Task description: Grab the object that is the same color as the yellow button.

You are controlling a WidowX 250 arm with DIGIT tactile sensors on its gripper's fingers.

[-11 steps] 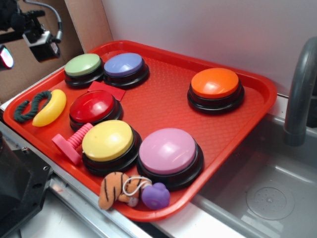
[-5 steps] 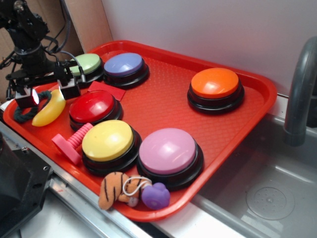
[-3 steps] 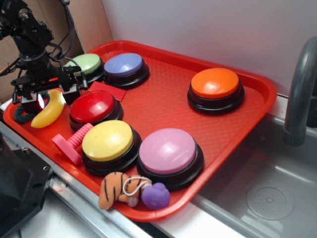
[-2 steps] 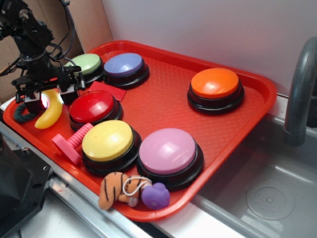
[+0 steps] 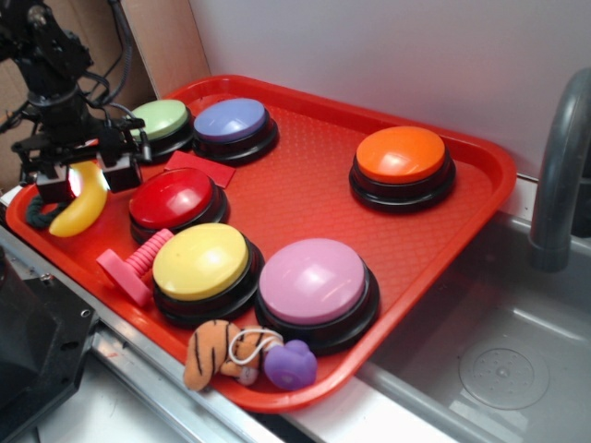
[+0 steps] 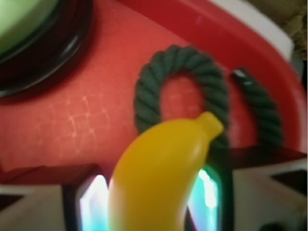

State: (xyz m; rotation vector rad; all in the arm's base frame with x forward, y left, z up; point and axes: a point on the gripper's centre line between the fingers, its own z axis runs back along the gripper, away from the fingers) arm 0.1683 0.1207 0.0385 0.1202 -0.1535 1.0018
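The small, smooth, curved yellow plastic banana toy [image 5: 76, 205] is gripped between the two fingers of the black tool [image 5: 85, 172], which is closed onto its upper part at the left end of the red plastic tray [image 5: 305, 175]; whether its lower tip is touching the tray cannot be told. In the wrist view the banana [image 6: 161, 173] is seen between the finger pads [image 6: 91, 204], with the dark green rope ring [image 6: 180, 94] lying on the tray just beyond its tip. The large round yellow dome-topped button on a black base [image 5: 200, 261] is set near the tray's front edge, beside the red button [image 5: 172, 197].
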